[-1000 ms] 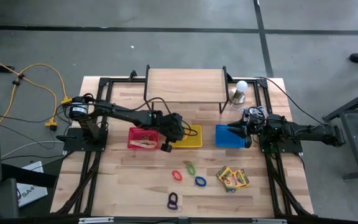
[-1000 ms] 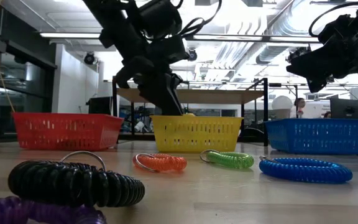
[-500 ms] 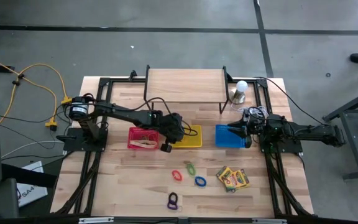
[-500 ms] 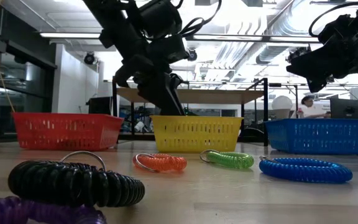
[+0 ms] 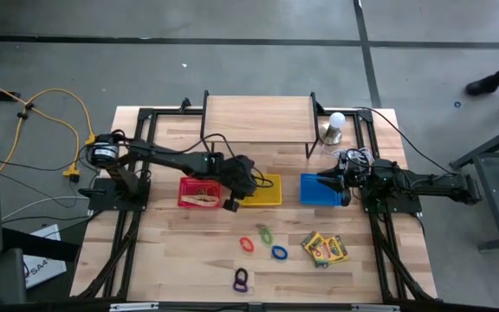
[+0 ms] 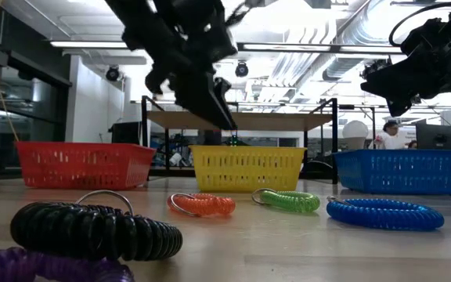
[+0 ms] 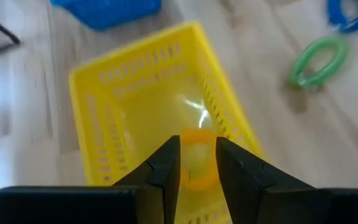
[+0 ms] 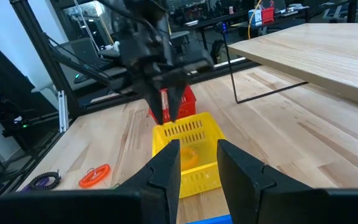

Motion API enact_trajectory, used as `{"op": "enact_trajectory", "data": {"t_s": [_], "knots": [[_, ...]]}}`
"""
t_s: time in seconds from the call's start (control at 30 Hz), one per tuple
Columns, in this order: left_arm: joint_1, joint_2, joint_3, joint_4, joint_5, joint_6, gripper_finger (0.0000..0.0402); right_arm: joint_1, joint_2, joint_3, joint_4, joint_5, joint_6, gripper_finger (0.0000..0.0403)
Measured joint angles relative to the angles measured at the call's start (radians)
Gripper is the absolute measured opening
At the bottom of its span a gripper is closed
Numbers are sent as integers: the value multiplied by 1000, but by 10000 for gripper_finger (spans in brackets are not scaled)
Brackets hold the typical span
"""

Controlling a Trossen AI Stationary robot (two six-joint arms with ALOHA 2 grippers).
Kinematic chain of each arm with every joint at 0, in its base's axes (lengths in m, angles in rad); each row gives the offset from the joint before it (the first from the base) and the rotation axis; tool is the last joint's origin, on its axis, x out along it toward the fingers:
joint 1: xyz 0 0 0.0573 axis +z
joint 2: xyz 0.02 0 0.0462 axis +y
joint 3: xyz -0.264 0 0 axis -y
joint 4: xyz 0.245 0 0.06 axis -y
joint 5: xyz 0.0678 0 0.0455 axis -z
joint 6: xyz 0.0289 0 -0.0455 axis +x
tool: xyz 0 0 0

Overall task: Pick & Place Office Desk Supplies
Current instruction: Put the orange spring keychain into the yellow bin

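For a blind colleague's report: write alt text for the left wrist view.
The left tool, fingers apart, hangs over a yellow basket with an orange ring lying inside. A green ring lies on the wooden table beside the basket, a blue basket beyond.

orange ring (image 7: 197,163) lies in yellow basket (image 7: 114,74); other rings on table.

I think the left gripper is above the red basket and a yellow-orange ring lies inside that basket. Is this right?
Not quite: the basket is wrong. The left gripper is above the yellow basket, not the red one, and the yellow-orange ring lies inside that yellow basket. The left wrist view shows this clearly; the high view agrees, with the red basket beside it.
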Motion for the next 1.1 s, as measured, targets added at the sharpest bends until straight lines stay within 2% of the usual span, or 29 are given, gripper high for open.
{"op": "enact_trajectory", "data": {"t_s": [0.23, 0.63, 0.73, 0.97, 1.1], "knots": [[-88, -40, 0, -6, 0, 3, 99, 0, 0, 0, 0, 0, 0, 94], [-348, -32, 0, -39, -29, -43, 99, 0, 0, 0, 0, 0, 0, 94], [-398, -32, 0, -42, -75, -43, 99, 0, 0, 0, 0, 0, 0, 94], [-421, -9, 2, -39, -99, -46, 99, 0, 0, 0, 0, 0, 0, 94], [-414, 40, 2, -25, -70, -53, 99, 0, 0, 0, 0, 0, 0, 94]]}}
